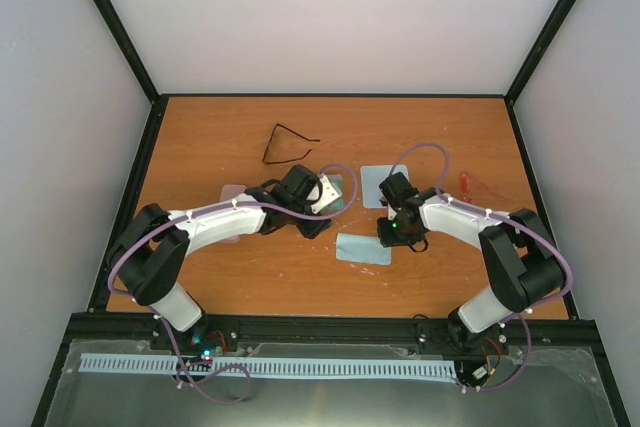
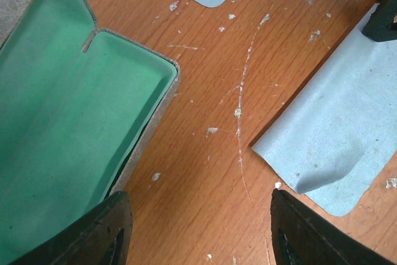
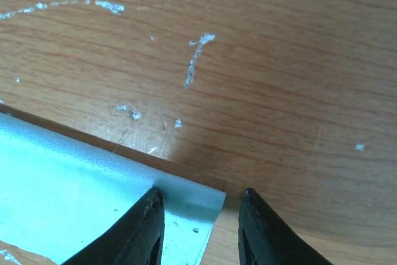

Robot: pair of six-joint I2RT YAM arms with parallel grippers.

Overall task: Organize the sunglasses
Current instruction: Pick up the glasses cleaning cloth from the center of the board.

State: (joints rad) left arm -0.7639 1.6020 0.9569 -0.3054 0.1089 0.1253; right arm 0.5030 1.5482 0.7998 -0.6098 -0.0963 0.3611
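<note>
The right hand (image 3: pixel 201 197) stands part-open, its jaws either side of one corner of a light-blue oblong folded cloth (image 3: pixel 74 178), not pinching it. The left hand (image 2: pixel 198 198) is released, spread wide over bare wood beside an open grey case lined in green (image 2: pixel 74 110). The thin black-framed sunglasses (image 1: pixel 286 151) lie in the upper middle of the overhead view on the orange-brown wooden surface (image 1: pixel 440 127), well apart from both. They look light, stiff and fragile. They are probably best taken at the bridge or a hinge corner, not by a slim arm.
</note>
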